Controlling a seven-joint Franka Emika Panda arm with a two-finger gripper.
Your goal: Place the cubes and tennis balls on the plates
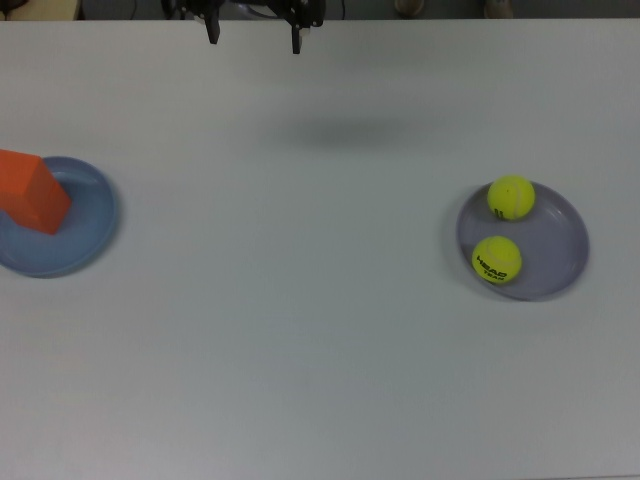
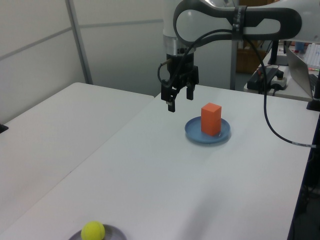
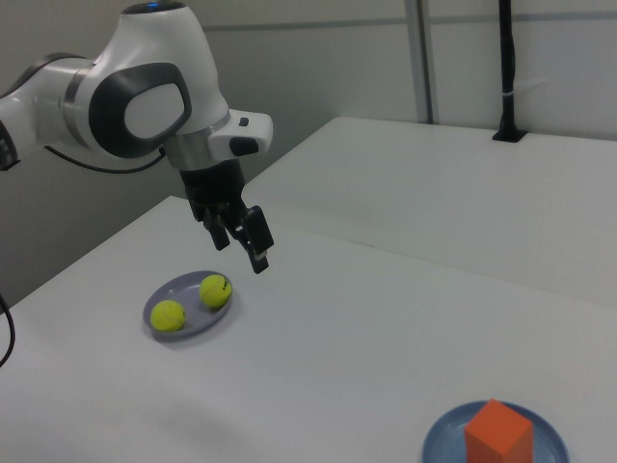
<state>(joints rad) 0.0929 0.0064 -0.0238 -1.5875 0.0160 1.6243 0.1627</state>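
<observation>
One tall matte orange block stands on the smooth blue plate (image 2: 193, 133), right of centre in the left view and at the top view's left edge. Two fuzzy yellow-green balls (image 1: 510, 197) lie side by side on the shallow lavender plate (image 1: 560, 262) at the top view's right; one bears black lettering. The arm (image 2: 235, 20) bends in from the left view's upper right, wrist pointing down. Its gripper (image 2: 180, 99) hangs above the bare white table (image 2: 150, 175), black fingers (image 2: 171, 104) spread wide, holding nothing.
</observation>
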